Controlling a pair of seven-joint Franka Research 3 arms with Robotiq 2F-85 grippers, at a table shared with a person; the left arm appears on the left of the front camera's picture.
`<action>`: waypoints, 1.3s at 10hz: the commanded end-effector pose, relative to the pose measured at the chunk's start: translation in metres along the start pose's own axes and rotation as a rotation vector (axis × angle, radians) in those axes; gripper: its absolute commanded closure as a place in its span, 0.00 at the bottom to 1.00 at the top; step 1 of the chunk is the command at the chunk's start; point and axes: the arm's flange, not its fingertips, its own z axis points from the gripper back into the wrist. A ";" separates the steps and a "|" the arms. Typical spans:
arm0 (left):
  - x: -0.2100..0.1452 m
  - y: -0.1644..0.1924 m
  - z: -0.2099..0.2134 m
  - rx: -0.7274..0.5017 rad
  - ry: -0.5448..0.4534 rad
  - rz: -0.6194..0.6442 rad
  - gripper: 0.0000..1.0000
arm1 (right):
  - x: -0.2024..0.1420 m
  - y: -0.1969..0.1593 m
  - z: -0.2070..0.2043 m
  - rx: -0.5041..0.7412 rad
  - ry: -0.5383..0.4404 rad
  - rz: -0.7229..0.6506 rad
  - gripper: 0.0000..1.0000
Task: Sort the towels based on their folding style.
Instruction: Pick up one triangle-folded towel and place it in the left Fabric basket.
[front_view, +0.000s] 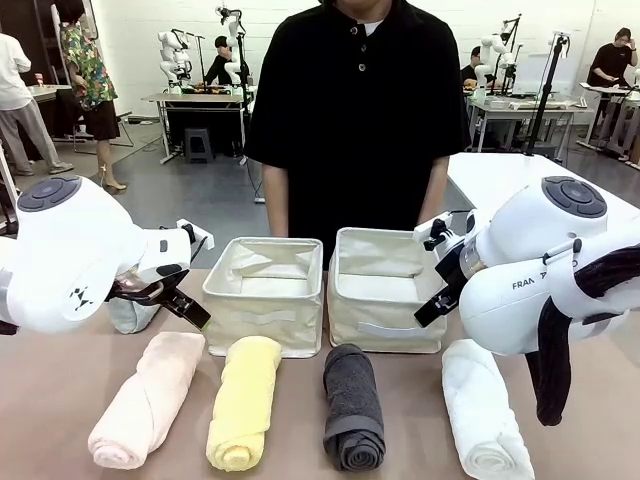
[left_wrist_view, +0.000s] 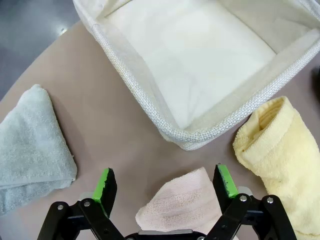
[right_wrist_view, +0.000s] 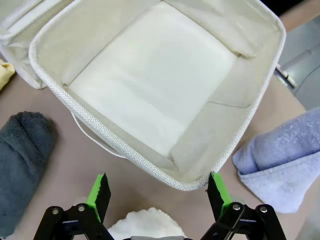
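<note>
Four rolled towels lie in a row at the table's near side: pale pink (front_view: 148, 398), yellow (front_view: 243, 400), dark grey (front_view: 352, 405) and white (front_view: 483, 410). A folded mint green towel (left_wrist_view: 30, 140) sits left of the left bin, partly hidden by my left arm in the front view. To the right of the right bin lies a folded periwinkle towel (right_wrist_view: 285, 160). My left gripper (left_wrist_view: 166, 182) hangs open above the pink roll's far end (left_wrist_view: 182, 205). Over the white roll's far end (right_wrist_view: 145, 225), my right gripper (right_wrist_view: 160, 192) is open too. Neither touches a towel.
Two cream fabric bins stand side by side behind the rolls, the left bin (front_view: 265, 295) and the right bin (front_view: 385, 290), both with nothing inside. A person in a black shirt (front_view: 355, 110) stands at the far edge behind them, arms down.
</note>
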 end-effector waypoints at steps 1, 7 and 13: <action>0.000 0.000 0.000 0.000 0.000 0.000 0.00 | 0.000 0.000 0.000 0.000 0.000 0.000 0.00; 0.090 -0.010 0.214 0.126 -0.091 -0.059 0.00 | 0.080 0.031 0.260 -0.288 -0.143 0.010 0.00; 0.096 -0.019 0.266 0.123 -0.131 -0.095 0.00 | 0.074 0.035 0.292 -0.268 -0.177 0.024 0.00</action>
